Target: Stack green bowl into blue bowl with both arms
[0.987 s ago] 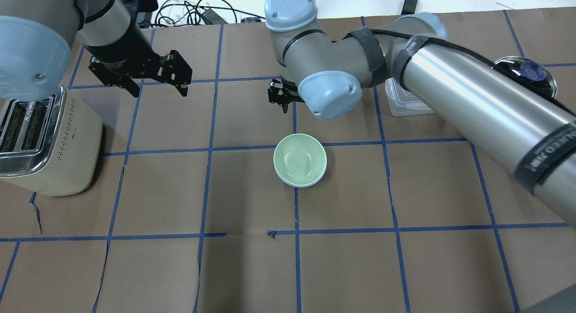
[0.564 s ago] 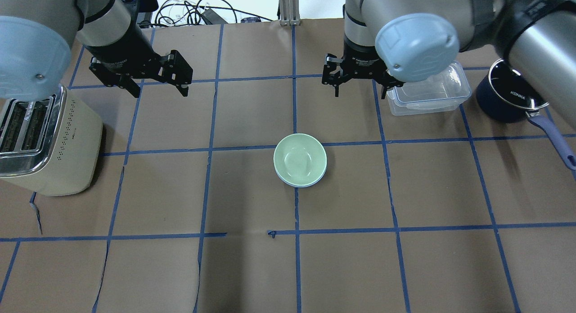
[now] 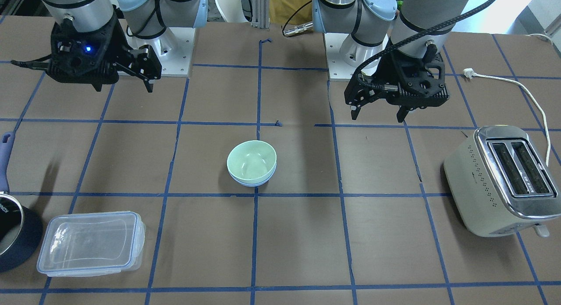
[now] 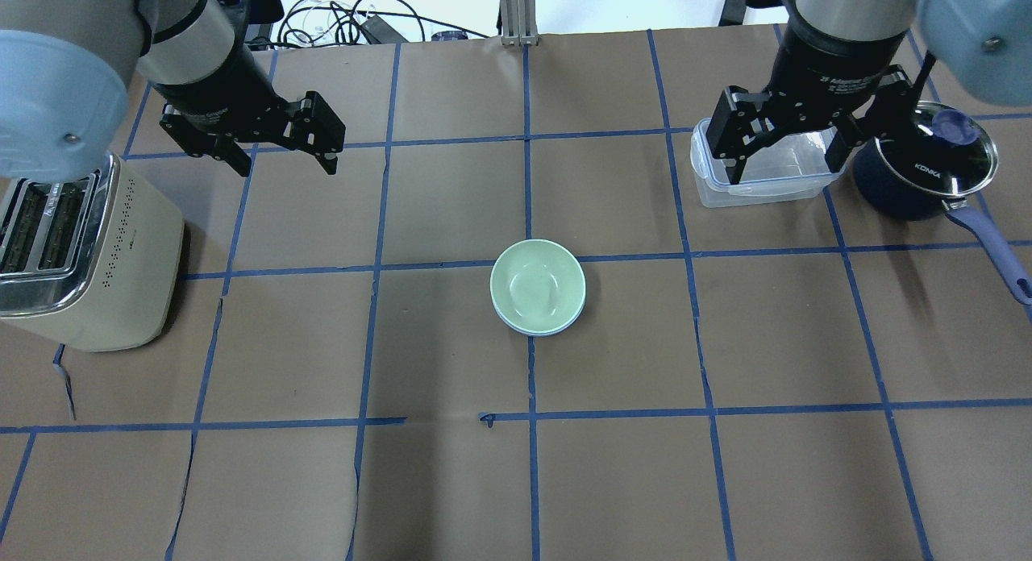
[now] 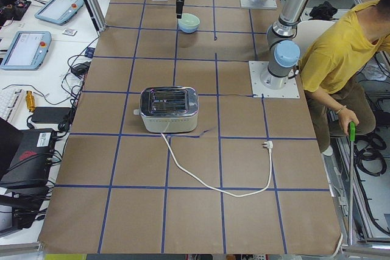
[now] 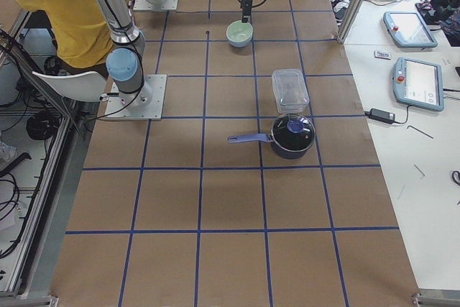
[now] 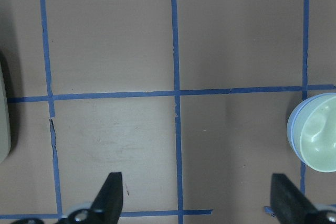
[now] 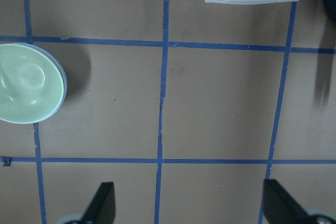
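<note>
I read green bowl [image 4: 538,285] nested inside blue bowl [image 3: 256,181], mid-counter [image 4: 322,480] | left pincer [image 4: 286,166] released, spread wide, holding nothing, raised on the toaster [image 4: 89,255] side | right pincer [image 4: 786,172] released, empty, raised well apart from the bowls

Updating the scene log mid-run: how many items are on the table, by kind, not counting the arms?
Bowls: 2, the green bowl nested in the blue bowl
Toaster: 1
Clear lidded container: 1
Navy saucepan with glass lid: 1
Total: 5
</note>
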